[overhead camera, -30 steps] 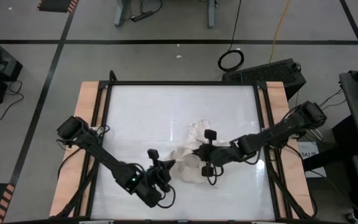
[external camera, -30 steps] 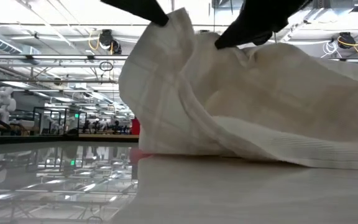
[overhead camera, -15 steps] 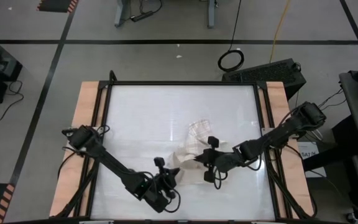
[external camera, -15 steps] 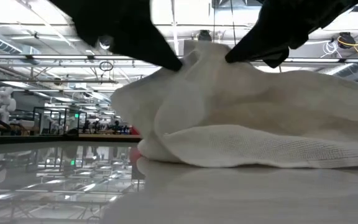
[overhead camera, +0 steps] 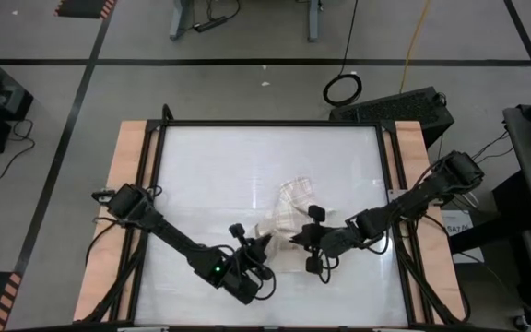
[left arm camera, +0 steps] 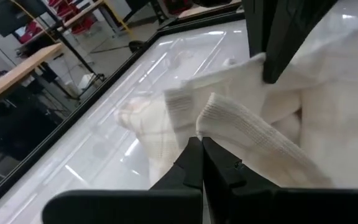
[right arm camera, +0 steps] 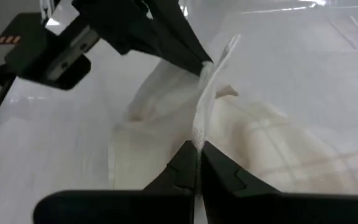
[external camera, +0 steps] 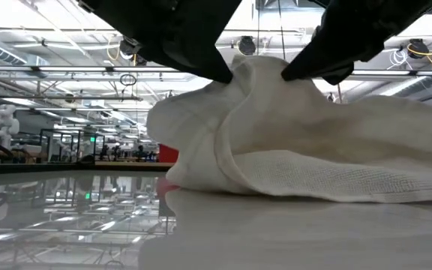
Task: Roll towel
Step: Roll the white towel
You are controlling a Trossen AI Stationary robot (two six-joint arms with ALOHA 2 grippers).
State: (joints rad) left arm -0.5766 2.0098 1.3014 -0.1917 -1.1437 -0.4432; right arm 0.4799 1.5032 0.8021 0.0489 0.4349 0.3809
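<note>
Towel edge pinched: left gripper, right gripper.

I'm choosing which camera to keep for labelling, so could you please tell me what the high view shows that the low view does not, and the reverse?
Only the high view shows the whole table, both arms from base to tip, the floor, and the towel's plaid far end lying flat.

Only the low view shows the towel lifted into a peak above the tabletop, with its folds draping down, and the room behind.

Both show the left hand and the right hand shut on the towel, pinching it close together.
</note>
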